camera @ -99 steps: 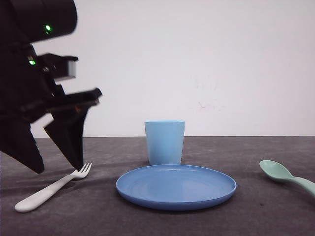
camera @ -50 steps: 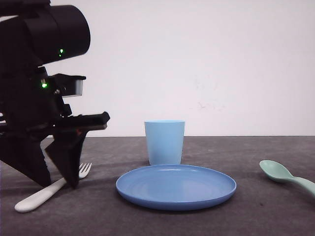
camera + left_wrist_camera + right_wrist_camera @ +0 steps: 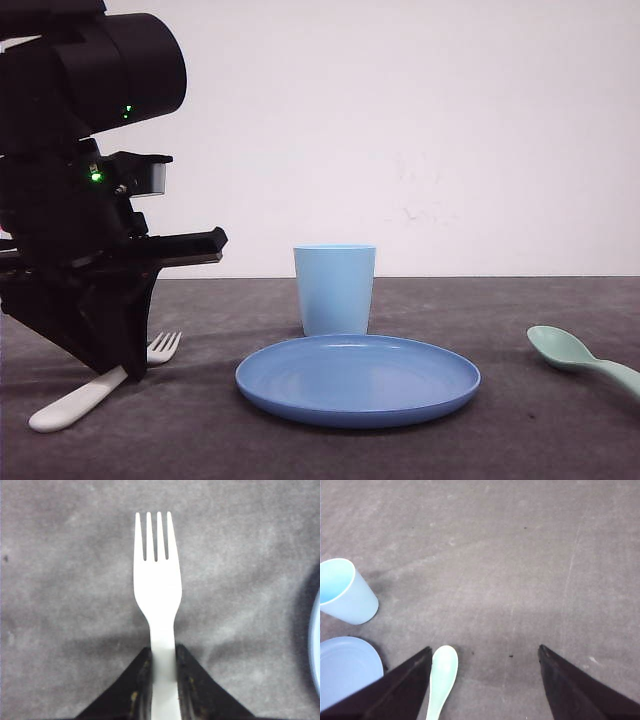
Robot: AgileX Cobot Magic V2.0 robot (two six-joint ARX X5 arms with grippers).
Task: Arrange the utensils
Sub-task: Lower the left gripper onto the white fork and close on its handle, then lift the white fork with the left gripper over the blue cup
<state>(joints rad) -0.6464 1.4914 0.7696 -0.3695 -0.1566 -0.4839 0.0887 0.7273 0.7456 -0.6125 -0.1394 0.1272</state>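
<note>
Front view first: your left gripper (image 3: 115, 372) is down on the dark grey worktop (image 3: 520, 440) near its left edge, planted right over the neck of the white fork (image 3: 85, 395). The fork lies flat, handle angled toward the front left corner, tines poking out toward the blue plate (image 3: 358, 380). The plate sits in the middle of the worktop with the light blue cup (image 3: 335, 289) standing upright just behind it. Over by the right edge you've got the mint-green spoon (image 3: 580, 358) lying flat, bowl end toward the plate but well apart from it.

Left wrist view: the fork (image 3: 157, 605) runs straight up the middle, tines pointing away from the camera. Your left gripper (image 3: 163, 680) has its two fingers (image 3: 137, 685) pressed against both sides of the handle just behind the neck, so it's clamped on the fork. You can just catch the plate rim (image 3: 316, 650) at the side.

Right wrist view: your right gripper (image 3: 485, 685) is spread wide, grasping nothing, above the worktop (image 3: 520, 555). The spoon (image 3: 441, 677) lies just beside one finger (image 3: 395, 690), bowl end between the fingers, not touched by either. The cup (image 3: 344, 592) and plate (image 3: 347, 667) sit off to one side.
</note>
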